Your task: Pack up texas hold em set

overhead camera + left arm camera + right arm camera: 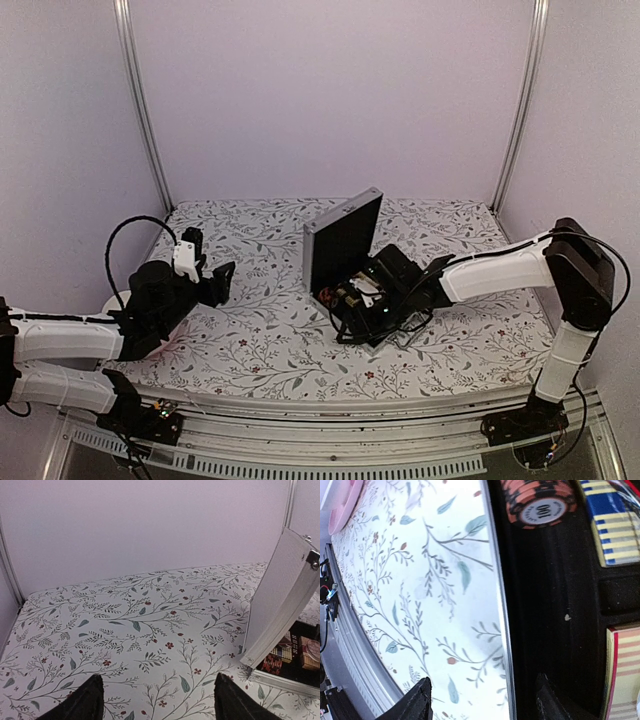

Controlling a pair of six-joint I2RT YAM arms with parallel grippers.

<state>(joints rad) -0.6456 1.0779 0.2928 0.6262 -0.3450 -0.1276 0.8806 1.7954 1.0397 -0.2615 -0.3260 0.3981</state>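
Right gripper (482,702), spread and empty, hovers over the open briefcase (343,238); any descent should stay clear of the stacked chips (538,502).

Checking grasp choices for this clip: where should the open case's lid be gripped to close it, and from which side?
Pinch the lid at its free top edge from the left, its silver outer side. It stands near upright, hinged low, and the right gripper hangs over the tray; the open left gripper faces its back.
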